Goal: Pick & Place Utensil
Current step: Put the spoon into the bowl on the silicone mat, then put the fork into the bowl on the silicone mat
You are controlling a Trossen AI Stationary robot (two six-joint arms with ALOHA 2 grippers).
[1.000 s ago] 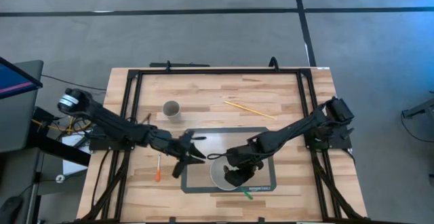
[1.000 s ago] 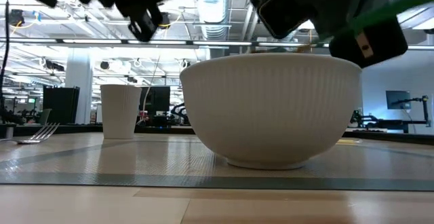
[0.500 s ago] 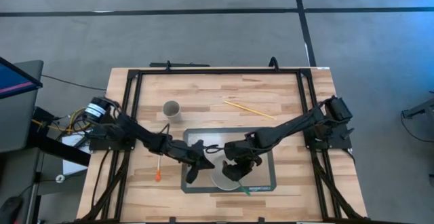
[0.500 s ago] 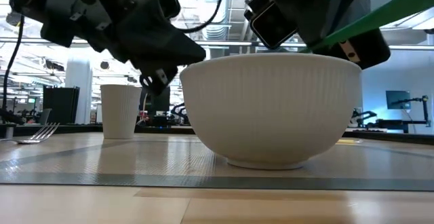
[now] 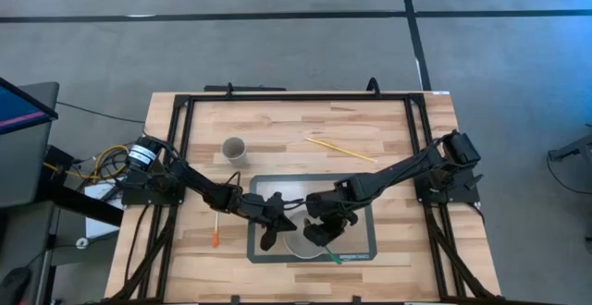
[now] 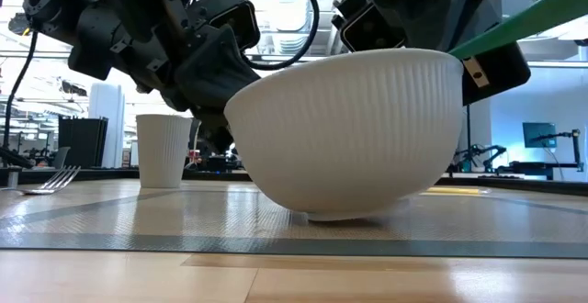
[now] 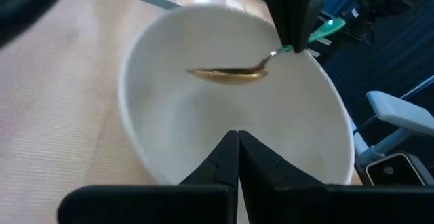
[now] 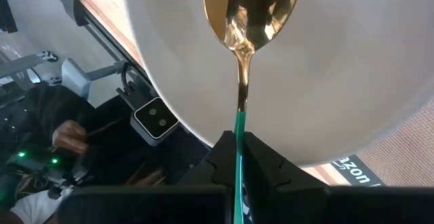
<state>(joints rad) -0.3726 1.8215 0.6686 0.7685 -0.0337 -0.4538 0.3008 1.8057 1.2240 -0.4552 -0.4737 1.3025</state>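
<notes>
A white ribbed bowl (image 5: pixel 301 247) (image 6: pixel 349 138) sits on a grey mat near the table's near edge, tipped so its left rim is lower. It rests on the edge of its foot (image 6: pixel 335 216). A spoon with a gold head (image 7: pixel 227 75) (image 8: pixel 251 7) and a green handle (image 6: pixel 533 14) reaches into the bowl. My right gripper (image 5: pixel 319 231) (image 8: pixel 237 139) is over the bowl, shut on the spoon. My left gripper (image 5: pixel 282 229) (image 7: pixel 237 137) is shut at the bowl's left rim. My left gripper presses its shut fingers (image 7: pixel 224 156) on the bowl's left rim, coming slanting down from the table's left. The fingers hide the exact spot. The bowl (image 7: pixel 203 115) is tilted toward that side, its foot still on the mat. My right gripper pinches the spoon's green handle (image 8: pixel 238 125) between its two fingers, which lie along the handle. The spoon slants down into the bowl, with its gold head inside near the inner wall. The free end of the handle (image 5: pixel 335 259) sticks out toward the near edge.
A white paper cup (image 5: pixel 234 148) (image 6: pixel 165 151) stands far left of the mat (image 5: pixel 356 185). A pair of chopsticks (image 5: pixel 340 148) lies toward the far right. A fork with an orange handle (image 5: pixel 215 229) (image 6: pixel 46 182) lies left of the mat. Black rails frame the tabletop.
My left gripper has moved right and down, from above the mat's left part to the bowl's left rim. The bowl, level a second ago, now tips with its left rim lowered and its right rim raised. My right gripper has kept the spoon in the bowl, shifting slightly toward the far edge.
</notes>
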